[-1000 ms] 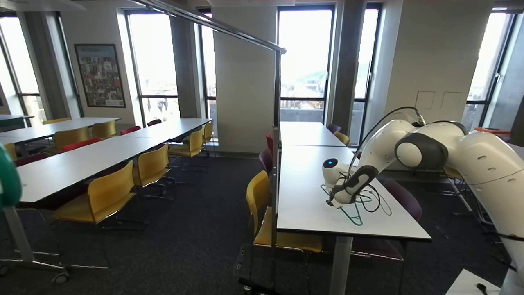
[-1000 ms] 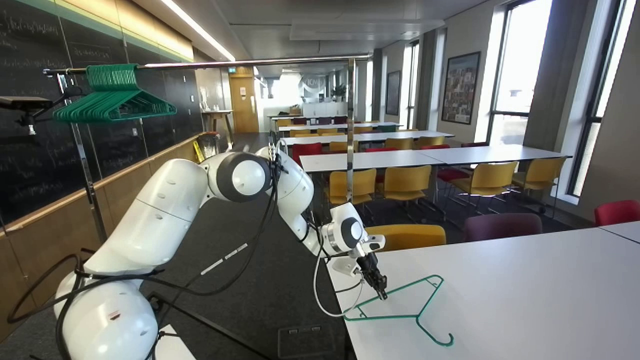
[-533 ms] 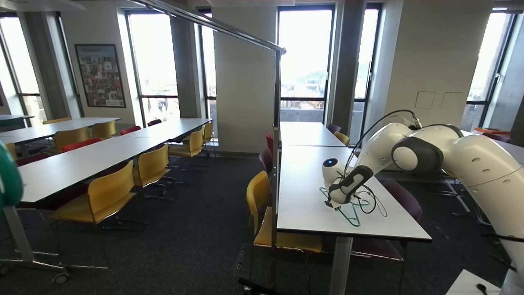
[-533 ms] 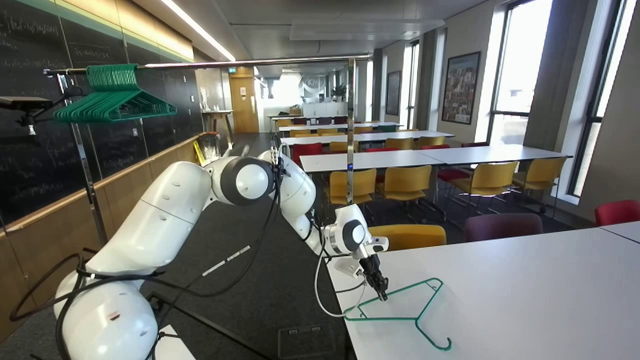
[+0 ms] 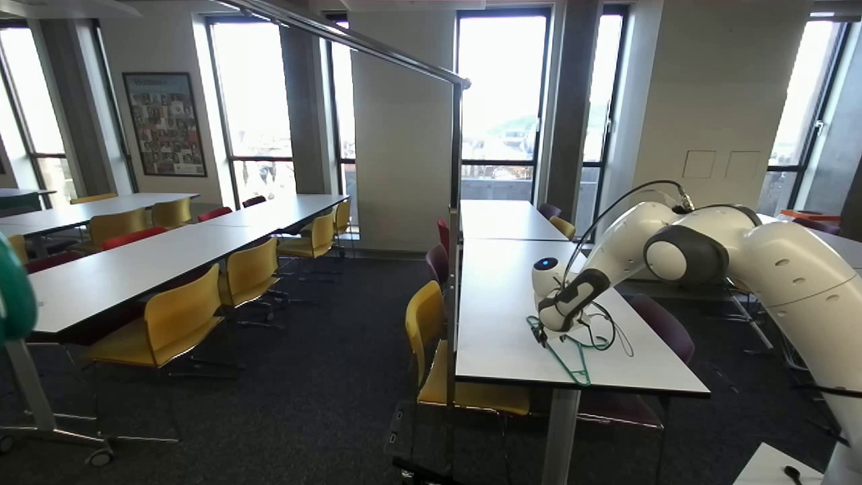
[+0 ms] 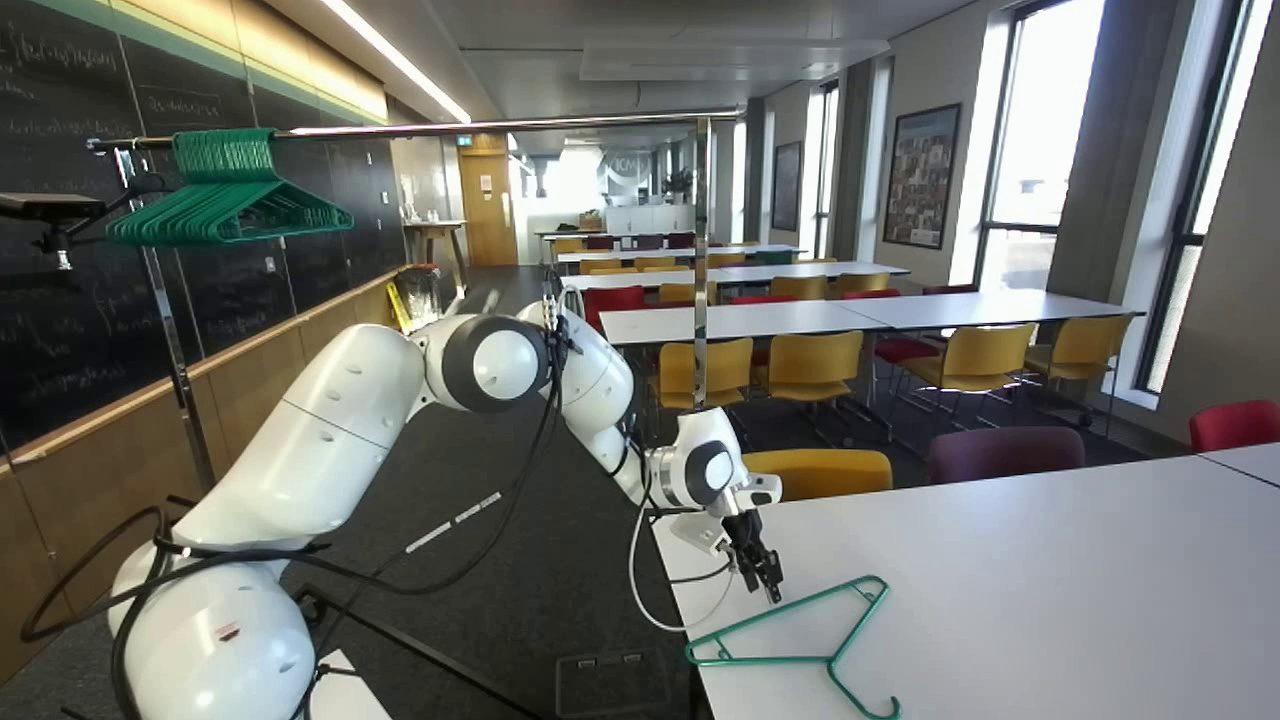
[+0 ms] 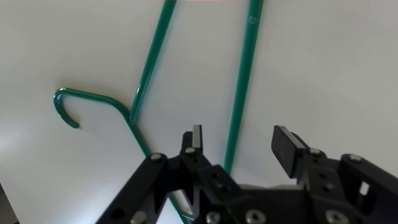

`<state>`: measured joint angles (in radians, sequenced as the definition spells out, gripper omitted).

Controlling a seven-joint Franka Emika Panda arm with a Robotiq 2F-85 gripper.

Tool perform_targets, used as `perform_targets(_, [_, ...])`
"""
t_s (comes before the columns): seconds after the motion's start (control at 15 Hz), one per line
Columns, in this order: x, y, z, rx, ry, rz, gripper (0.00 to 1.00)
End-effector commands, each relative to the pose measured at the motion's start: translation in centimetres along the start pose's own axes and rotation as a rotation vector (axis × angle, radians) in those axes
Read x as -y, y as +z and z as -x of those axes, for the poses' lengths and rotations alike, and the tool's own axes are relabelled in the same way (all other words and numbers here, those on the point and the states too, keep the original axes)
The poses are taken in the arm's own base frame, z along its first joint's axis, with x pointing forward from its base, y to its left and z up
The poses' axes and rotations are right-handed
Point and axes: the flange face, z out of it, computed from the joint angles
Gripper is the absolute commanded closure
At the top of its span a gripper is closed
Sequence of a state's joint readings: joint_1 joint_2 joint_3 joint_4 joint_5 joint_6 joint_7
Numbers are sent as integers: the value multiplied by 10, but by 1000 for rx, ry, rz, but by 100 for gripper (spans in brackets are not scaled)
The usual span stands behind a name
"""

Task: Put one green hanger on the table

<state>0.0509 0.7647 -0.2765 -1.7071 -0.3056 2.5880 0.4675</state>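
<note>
A green hanger (image 6: pixel 780 660) lies on the white table (image 6: pixel 1000 580), with its hook pointing away from the arm's base. One of its corners reaches the table's near edge. My gripper (image 7: pixel 239 140) is open over it in the wrist view. The hanger's long bar (image 7: pixel 243 77) passes between the fingers without visible contact with either. In an exterior view the gripper (image 6: pixel 764 592) points down just above that bar. The wrist view hides one end of the hanger behind the gripper and cuts off the other.
More green hangers (image 6: pixel 180 220) hang bunched on a metal rail (image 6: pixel 500 122). The rail's post (image 5: pixel 456 168) stands by the table's long side. A yellow chair (image 6: pixel 820 470) backs onto the table. A pale cable loop (image 6: pixel 632 560) hangs from the wrist at the table's edge.
The gripper, shut on the hanger's long bar before, has opened. The hanger has dropped a little onto the table, away from the fingers. The arm has hardly moved in the last half second.
</note>
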Motion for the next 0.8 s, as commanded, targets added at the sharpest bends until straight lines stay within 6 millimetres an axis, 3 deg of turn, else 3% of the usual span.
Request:
perform_targets(0.0, [-7, -14, -6, -15, -27, -3, 4])
perform_targets(0.27, [-1, -54, 18, -19, -82, -25, 0])
perform_targets(0.73, [30, -139, 104, -4, -349, -187, 0])
